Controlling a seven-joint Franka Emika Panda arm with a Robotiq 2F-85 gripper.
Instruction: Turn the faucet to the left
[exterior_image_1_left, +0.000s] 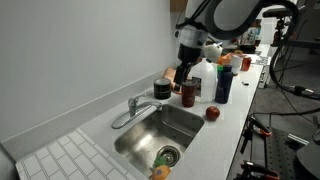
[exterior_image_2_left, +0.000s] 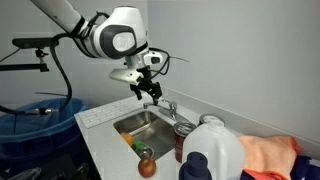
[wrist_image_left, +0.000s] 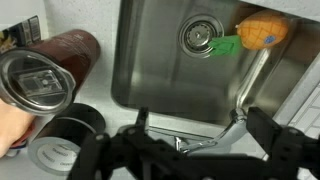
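Note:
The chrome faucet (exterior_image_1_left: 128, 110) stands at the back rim of the steel sink (exterior_image_1_left: 185, 128), its thin spout reaching over the basin. It also shows in an exterior view (exterior_image_2_left: 167, 108). In the wrist view the faucet (wrist_image_left: 238, 110) runs from its base at the bottom centre up and right to the basin's edge. My gripper (wrist_image_left: 200, 130) is open and hovers just above the faucet, one finger on each side of the base and spout, not touching. It shows in both exterior views (exterior_image_1_left: 186, 72) (exterior_image_2_left: 150, 92).
Round drain (wrist_image_left: 200, 35), an orange toy (wrist_image_left: 262, 33) and a green piece (wrist_image_left: 225, 45) lie in the basin. A dark red tumbler (wrist_image_left: 60, 60) and a black can (wrist_image_left: 70, 140) stand beside the sink. A white jug (exterior_image_2_left: 215, 150), an apple (exterior_image_1_left: 212, 113) and a blue bottle (exterior_image_1_left: 223, 82) stand on the counter.

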